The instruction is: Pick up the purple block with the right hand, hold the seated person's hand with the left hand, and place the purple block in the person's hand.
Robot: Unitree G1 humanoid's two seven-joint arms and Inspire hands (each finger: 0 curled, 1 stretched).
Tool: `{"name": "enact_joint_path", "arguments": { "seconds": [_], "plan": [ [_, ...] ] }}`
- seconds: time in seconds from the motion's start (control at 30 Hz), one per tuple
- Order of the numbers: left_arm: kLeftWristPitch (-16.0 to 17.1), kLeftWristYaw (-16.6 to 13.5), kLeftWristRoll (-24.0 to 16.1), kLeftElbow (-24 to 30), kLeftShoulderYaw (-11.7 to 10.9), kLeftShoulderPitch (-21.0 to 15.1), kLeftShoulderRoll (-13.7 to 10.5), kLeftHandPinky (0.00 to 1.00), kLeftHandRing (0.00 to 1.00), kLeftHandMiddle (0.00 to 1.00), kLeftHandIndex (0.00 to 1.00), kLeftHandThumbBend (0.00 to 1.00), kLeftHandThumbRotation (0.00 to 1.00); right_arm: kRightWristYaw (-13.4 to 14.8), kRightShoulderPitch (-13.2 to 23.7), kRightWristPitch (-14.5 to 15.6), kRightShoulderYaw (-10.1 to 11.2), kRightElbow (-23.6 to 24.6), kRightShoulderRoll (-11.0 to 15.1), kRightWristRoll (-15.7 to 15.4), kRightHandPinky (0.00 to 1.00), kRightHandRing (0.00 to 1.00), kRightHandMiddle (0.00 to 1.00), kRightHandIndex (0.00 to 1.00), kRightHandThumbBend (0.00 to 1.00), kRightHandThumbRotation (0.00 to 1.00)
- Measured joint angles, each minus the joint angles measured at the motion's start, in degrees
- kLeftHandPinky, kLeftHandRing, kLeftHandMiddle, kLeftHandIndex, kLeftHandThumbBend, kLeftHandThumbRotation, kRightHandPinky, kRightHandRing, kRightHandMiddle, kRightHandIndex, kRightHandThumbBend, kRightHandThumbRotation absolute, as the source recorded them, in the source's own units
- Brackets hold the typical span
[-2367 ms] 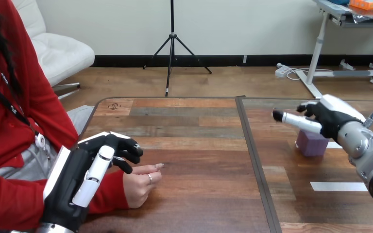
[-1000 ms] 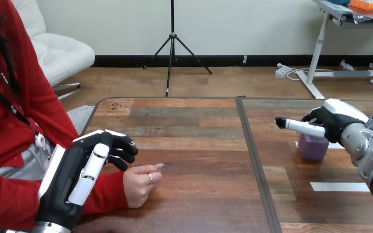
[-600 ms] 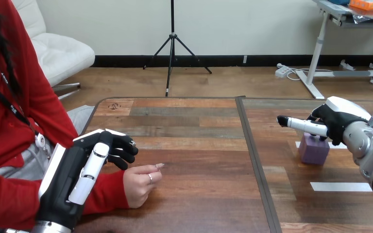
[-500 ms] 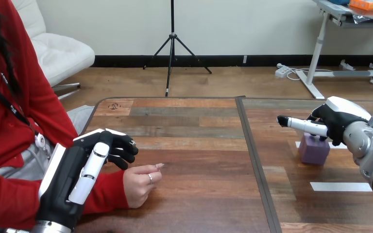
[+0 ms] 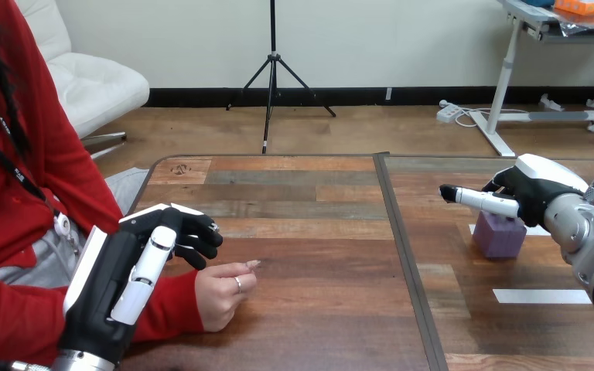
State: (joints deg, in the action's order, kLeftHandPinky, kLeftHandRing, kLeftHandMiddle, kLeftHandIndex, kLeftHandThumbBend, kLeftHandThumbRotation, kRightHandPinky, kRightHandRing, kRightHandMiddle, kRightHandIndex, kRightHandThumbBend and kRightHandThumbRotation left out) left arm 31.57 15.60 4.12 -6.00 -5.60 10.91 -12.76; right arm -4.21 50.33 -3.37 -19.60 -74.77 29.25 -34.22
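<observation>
A: Where's the purple block point(image 5: 499, 235)?

B: On the table point(image 5: 309, 309), right half, just right of the seam point(image 5: 404, 255) between the two tops. It sits flat, beside a white tape strip point(image 5: 539, 229). A second tape strip point(image 5: 540, 295) lies nearer, well apart from it.

A: Right hand point(image 5: 535, 198)?

B: Directly over the block, at its far top edge. It looks to be touching the top face. Can't tell whether it grips the block or just rests there. The block's underside is on the wood, not lifted.

A: Left hand point(image 5: 128, 282)?

B: Near left, back toward the camera, tilted up. Its fingers point(image 5: 201, 233) are curled in toward the palm, nothing inside them.

A: Contact with the person?

B: The person's hand point(image 5: 218, 294) lies on the table as a loose fist, knuckles pointing right, just right of the left hand. The curled fingers sit over the wrist end of it, above the red sleeve point(image 5: 162, 309). I see no wrap round the hand or wrist. Touching or a small gap, can't tell.

A: Spacing between the two sides?

B: The block and the person's hand are well apart, with the seam between them.
</observation>
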Motion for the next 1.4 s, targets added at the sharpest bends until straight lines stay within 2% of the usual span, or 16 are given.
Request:
{"name": "enact_joint_path", "arguments": {
  "seconds": [0.77, 0.97, 1.17, 1.4],
  "plan": [
    [0.0, 0.2, 0.0, -0.3, 0.0, 0.0, 0.0, 0.45, 0.52, 0.54, 0.51, 0.36, 0.96, 1.9, 0.0, -2.9, 0.0, -0.1, 0.0, 0.1, 0.58, 0.71, 0.73, 0.75, 0.83, 1.0],
    [0.0, 0.2, 0.0, -0.3, 0.0, 0.0, 0.0, 0.45, 0.51, 0.53, 0.5, 0.36, 0.96, 2.2, 0.0, -3.5, 0.0, -0.1, 0.0, 0.3, 0.54, 0.67, 0.7, 0.74, 0.83, 1.0],
    [0.0, 0.2, 0.0, -0.4, 0.0, 0.0, 0.0, 0.44, 0.51, 0.53, 0.5, 0.36, 0.96, 2.5, 0.0, -3.7, 0.0, -0.1, 0.0, 0.7, 0.57, 0.69, 0.72, 0.75, 0.84, 1.0],
    [0.2, 0.2, 0.0, -0.7, 0.0, 0.0, 0.0, 0.44, 0.51, 0.53, 0.5, 0.37, 0.97, 3.5, 0.0, -3.9, 0.2, -0.1, 0.0, 1.2, 0.56, 0.66, 0.71, 0.72, 0.84, 1.0]
  ]
}}
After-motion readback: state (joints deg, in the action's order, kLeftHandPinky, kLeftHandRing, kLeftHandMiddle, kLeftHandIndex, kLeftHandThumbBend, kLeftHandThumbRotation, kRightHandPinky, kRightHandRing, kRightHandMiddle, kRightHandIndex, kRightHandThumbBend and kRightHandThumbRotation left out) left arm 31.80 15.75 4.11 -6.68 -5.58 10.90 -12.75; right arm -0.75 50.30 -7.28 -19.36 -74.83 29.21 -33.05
